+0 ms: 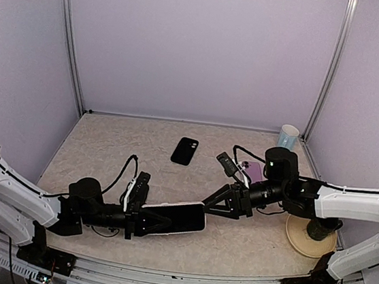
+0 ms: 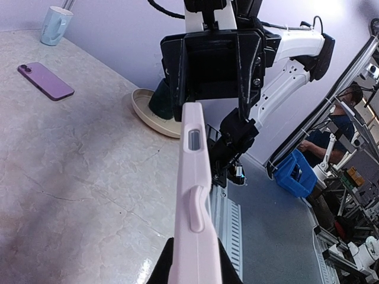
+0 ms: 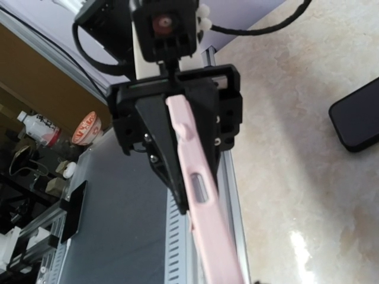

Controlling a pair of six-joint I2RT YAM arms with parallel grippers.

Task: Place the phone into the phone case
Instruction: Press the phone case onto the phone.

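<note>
My left gripper (image 1: 141,220) is shut on one end of the pink phone case (image 1: 175,219), holding it level above the near part of the table with its dark face towards the front. A phone sits in it. In the left wrist view the case (image 2: 194,195) runs edge-on from between my fingers towards my right gripper (image 2: 212,103). That gripper (image 1: 215,205) is open, its fingers (image 2: 250,89) spread on either side of the case's far end. A black phone (image 1: 185,150) lies flat mid-table, and a purple phone (image 1: 251,171) lies back up behind the right wrist.
A pale blue cup (image 1: 288,135) stands at the back right corner. A beige dish (image 1: 299,242) with a dark object on it sits by the right arm's base. The table's metal front rail (image 1: 174,277) runs just below the held case.
</note>
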